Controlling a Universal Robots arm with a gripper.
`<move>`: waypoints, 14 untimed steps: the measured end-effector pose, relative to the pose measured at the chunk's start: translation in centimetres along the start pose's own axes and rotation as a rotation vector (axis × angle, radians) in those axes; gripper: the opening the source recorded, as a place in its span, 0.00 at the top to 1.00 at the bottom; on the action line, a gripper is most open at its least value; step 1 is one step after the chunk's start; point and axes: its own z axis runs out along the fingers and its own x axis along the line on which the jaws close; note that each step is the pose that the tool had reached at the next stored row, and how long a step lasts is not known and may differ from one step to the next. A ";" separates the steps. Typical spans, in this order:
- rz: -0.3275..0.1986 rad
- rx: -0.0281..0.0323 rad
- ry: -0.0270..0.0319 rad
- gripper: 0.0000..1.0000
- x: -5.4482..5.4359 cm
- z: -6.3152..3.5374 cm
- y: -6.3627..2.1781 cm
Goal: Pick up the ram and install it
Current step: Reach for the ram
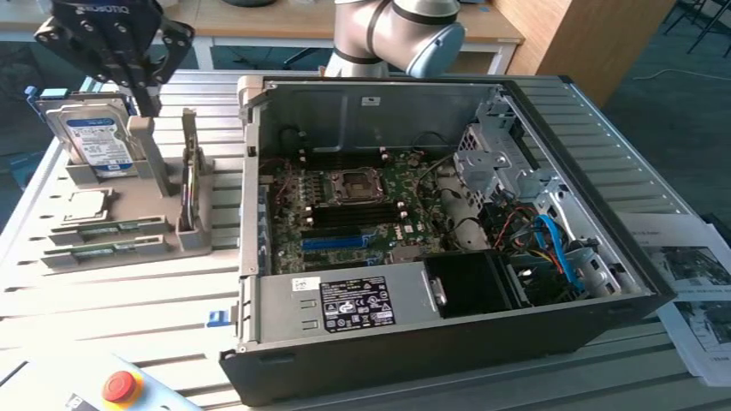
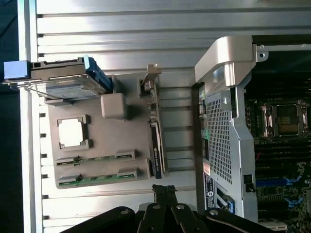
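- Grey holder (image 1: pixel 154 210) sits on the slatted metal table (image 1: pixel 115 300), just beside the open computer case (image 1: pixel 457 342).
- The ram (image 1: pixel 188 171) stands on edge in slots of the holder, on the side away from the hard drive.
- Ram's long axis points toward the case's side wall, thin edge up.
- Claw (image 1: pixel 143 96) is clenched and empty. It hangs above the holder, nearer the case than the ram and near the hard drive (image 1: pixel 98 137).
- Key relation: the ram lies below the claw and a little farther from the case. They are apart, no contact.
- Wrist view: the claw (image 2: pixel 165 190) tips look roughly in line with the ram's (image 2: pixel 155 138) length; that is a judgement.
- The ram is the two green sticks (image 1: pixel 103 231) in the holder, farther from the case.
- Ram not yet picked up.
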 end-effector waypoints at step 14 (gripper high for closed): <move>0.000 -0.0001 -0.0001 0.90 5.1 -0.11 -0.36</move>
